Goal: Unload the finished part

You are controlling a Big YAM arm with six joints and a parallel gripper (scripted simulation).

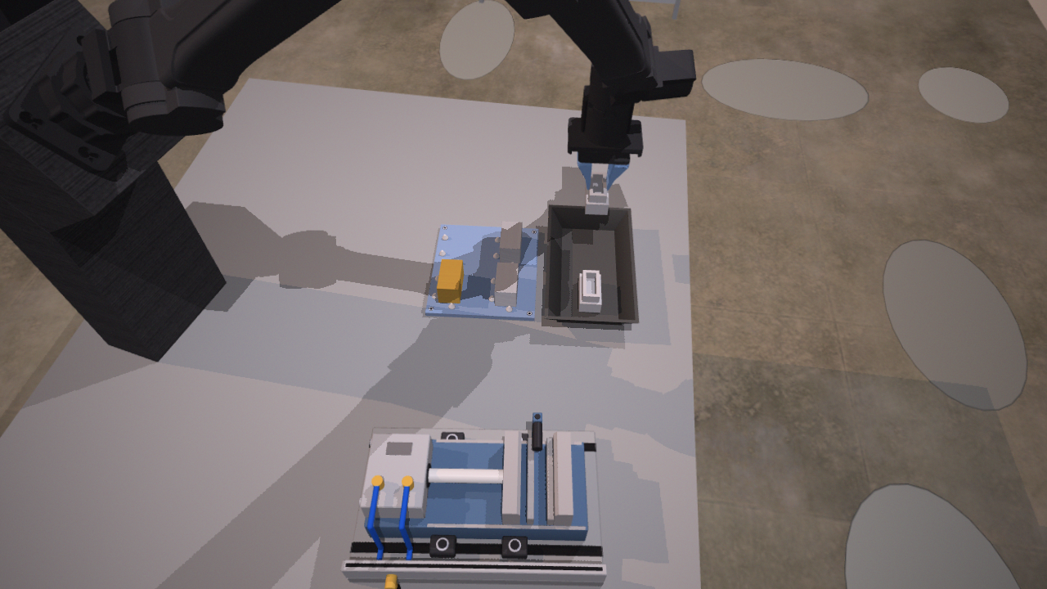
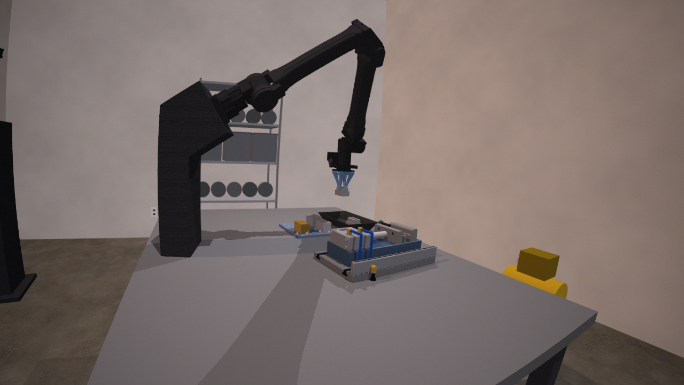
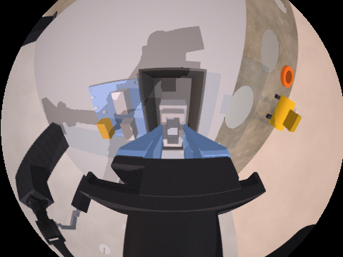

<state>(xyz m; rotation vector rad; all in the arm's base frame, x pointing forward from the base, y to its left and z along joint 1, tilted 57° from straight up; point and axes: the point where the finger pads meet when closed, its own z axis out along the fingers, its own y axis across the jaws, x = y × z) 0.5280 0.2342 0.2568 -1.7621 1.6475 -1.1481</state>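
A small grey part (image 1: 597, 197) is being gripped between the blue fingers (image 1: 586, 174) of the gripper (image 1: 599, 182), which is being held pointing straight down on a black arm (image 2: 356, 100). The part is being carried in the air high above the tray (image 1: 628, 249), over its far end as seen from the top view. In the wrist view the part (image 3: 173, 133) is being seen between the fingers, with the tray (image 3: 148, 100) directly beneath it. Its pocket side cannot be told.

The tray is a dark, open box lying on a grey table (image 2: 239, 311). On the tray floor, toward its near end, a second white part (image 1: 590, 287) is lying flat with its pocket up. Just beside the tray, on the side toward the arm's pedestal (image 2: 179, 191), a pale blue plate (image 1: 439, 252) is carrying an orange block (image 1: 449, 280) and grey blocks.

The vise (image 1: 475, 497) is standing well apart from the tray, nearer the table's front edge. Nothing is being held between its two grey clamping blocks.
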